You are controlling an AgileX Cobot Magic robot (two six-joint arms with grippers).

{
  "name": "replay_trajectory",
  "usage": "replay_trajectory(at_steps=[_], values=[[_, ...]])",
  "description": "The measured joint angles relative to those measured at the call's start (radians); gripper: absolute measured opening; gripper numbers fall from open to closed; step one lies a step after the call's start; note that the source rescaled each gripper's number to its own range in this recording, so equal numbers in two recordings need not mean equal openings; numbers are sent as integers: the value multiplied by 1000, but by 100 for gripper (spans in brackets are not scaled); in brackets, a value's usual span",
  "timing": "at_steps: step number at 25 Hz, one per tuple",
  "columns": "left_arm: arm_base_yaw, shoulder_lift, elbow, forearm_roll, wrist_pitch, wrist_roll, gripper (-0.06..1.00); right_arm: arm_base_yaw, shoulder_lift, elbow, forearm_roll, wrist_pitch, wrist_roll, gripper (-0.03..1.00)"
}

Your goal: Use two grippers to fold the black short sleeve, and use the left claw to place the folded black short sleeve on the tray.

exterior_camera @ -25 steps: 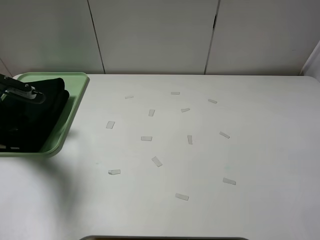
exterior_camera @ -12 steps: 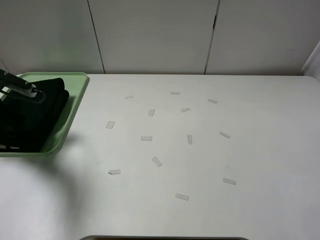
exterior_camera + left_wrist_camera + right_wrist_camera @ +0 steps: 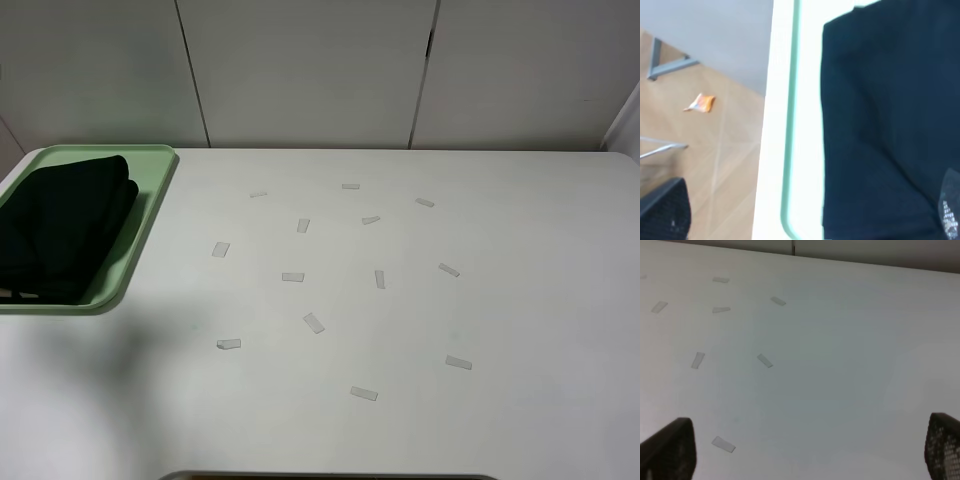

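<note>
Both claws hold nothing. Right claw (image 3: 805, 450) wide open over bare worktop (image 3: 400, 320). Left claw: only two fingertips (image 3: 667, 212) show, far apart, so open, clear of the cloth. Black short sleeve (image 3: 60, 230) lies folded in the tray (image 3: 150, 215). Risk: its near edge looks to overhang the rim, so a low left-arm sweep could snag it out.

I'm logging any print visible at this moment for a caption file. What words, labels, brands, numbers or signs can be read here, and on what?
None can be read.
The folded black short sleeve on the tray shows only plain black fabric; no lettering or label faces any camera.
The tape strips on the table are blank.
The orange scrap on the floor is too blurred to read.
</note>
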Motion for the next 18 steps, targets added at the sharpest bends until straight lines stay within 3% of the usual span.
replay_trajectory(at_steps=[1,7,11,18], values=[[0,-38,0,-45,10,46,100,0,0,0,0,0,0,100],[0,-283,0,-510,108,503,100,0,0,0,0,0,0,100],[32,-496,-1,-729,188,657,100,0,0,0,0,0,0,100],[76,-829,17,-738,403,635,100,0,0,0,0,0,0,100]])
